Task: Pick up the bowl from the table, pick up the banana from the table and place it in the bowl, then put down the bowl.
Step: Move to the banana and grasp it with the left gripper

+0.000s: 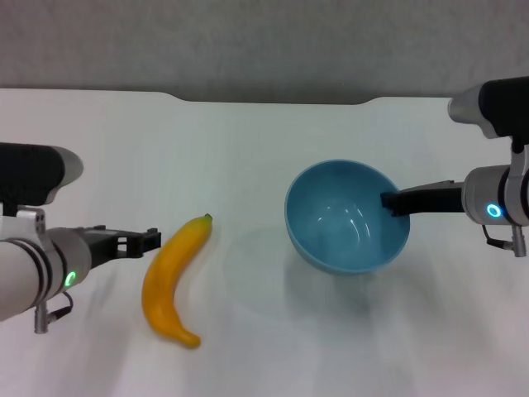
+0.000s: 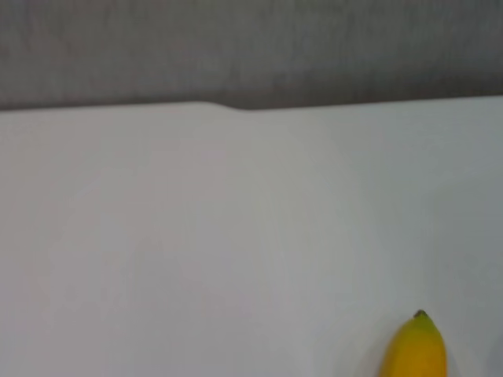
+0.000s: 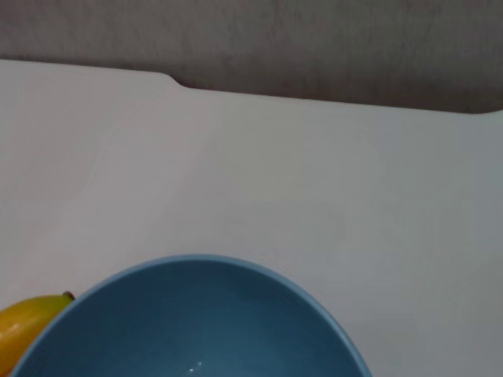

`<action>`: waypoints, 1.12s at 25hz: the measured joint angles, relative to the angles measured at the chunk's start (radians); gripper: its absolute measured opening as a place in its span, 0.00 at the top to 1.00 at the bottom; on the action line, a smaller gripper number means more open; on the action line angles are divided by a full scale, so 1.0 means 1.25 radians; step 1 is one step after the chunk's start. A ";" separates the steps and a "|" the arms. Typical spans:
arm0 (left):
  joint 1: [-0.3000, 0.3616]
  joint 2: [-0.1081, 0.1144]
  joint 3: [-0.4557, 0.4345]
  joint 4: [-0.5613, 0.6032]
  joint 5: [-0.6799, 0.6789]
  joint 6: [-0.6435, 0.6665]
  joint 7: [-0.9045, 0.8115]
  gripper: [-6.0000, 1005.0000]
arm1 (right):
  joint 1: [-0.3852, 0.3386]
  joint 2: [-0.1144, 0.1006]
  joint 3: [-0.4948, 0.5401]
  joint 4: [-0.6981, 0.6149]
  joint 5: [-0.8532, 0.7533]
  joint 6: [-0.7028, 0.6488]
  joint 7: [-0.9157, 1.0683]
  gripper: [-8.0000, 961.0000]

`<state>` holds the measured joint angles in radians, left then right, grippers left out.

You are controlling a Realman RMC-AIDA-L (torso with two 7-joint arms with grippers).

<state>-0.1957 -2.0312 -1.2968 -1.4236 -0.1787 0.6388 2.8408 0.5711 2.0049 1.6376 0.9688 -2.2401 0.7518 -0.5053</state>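
My left gripper [image 1: 151,241] has the banana [image 1: 172,281] just at 3 o'clock. Bare table [image 1: 248,165] lies between banana and bowl [image 1: 347,217].

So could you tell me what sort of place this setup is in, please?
Probably a lab test bench: a bare white table against a plain grey wall, holding only a banana and a bowl between two robot arms.

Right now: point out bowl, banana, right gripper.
bowl [image 1: 343,223], head view, inner wall.
banana [image 1: 169,277], head view, mid-body.
right gripper [image 1: 390,201], head view, fingertips at the bowl's rim.

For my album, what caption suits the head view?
Right gripper holds blue bowl tilted; left gripper nears banana.
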 joint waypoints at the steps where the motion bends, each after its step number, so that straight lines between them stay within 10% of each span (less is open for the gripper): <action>1: -0.008 0.000 -0.002 0.014 -0.012 0.000 0.000 0.16 | -0.001 0.000 0.000 0.001 0.000 0.000 0.000 0.97; 28: -0.124 -0.002 0.002 0.222 -0.082 0.006 -0.001 0.16 | -0.006 0.000 0.001 0.005 -0.002 0.000 -0.001 0.97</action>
<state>-0.3510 -2.0332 -1.2945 -1.1459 -0.2815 0.6460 2.8397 0.5632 2.0049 1.6383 0.9757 -2.2427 0.7516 -0.5063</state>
